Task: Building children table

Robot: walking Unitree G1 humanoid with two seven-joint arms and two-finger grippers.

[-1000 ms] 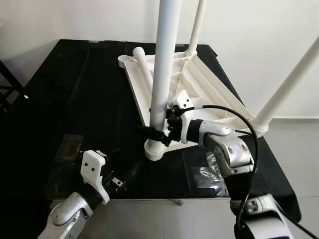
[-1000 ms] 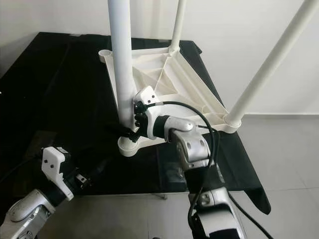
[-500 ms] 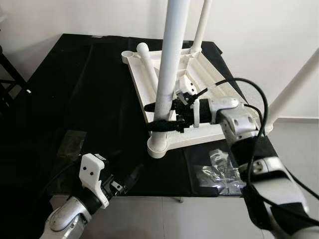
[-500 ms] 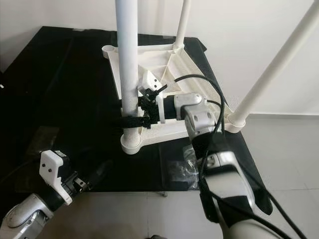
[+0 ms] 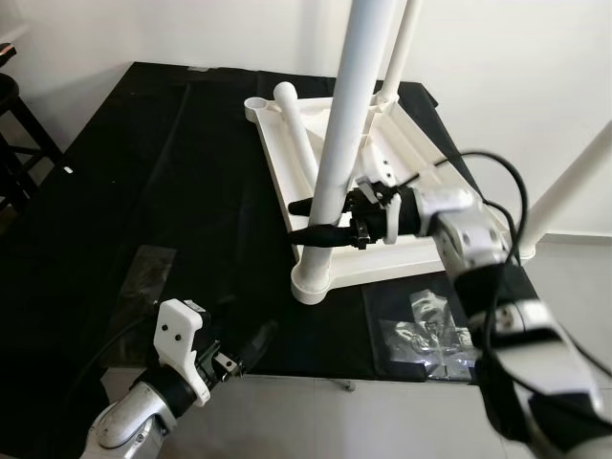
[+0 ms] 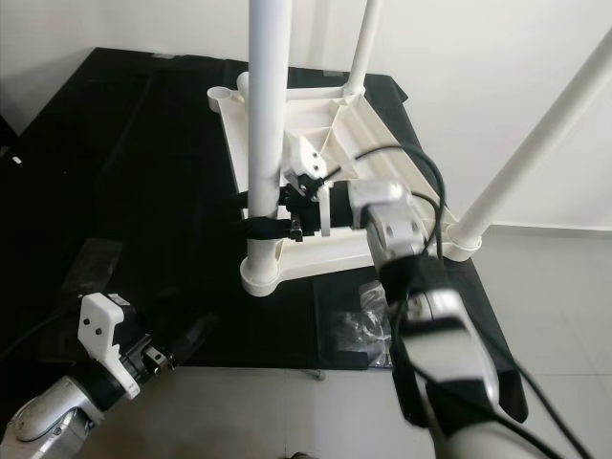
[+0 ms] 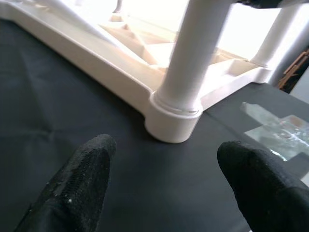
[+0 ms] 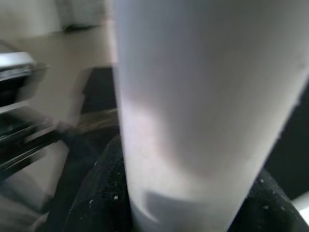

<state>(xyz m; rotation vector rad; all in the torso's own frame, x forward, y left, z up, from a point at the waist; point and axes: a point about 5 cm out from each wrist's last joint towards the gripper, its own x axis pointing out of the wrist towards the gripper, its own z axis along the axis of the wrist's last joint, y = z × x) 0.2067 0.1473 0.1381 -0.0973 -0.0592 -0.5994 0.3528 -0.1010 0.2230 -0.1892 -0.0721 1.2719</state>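
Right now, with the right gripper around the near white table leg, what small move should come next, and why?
Probably keep the right gripper shut on the near white plastic table leg and twist or press it into its corner socket. One loose white leg lies on the upturned white tabletop, so the open left gripper could fetch it afterwards.

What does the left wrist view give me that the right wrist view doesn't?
Left wrist view: the left gripper open and holding nothing, above the black cloth, with the corner socket, the upturned white tabletop and a clear plastic bag ahead.

Right wrist view: a close look at the right gripper, its black fingers closed on either side of a white tube.

Both share the near table leg, the one the right gripper clamps above its socket.
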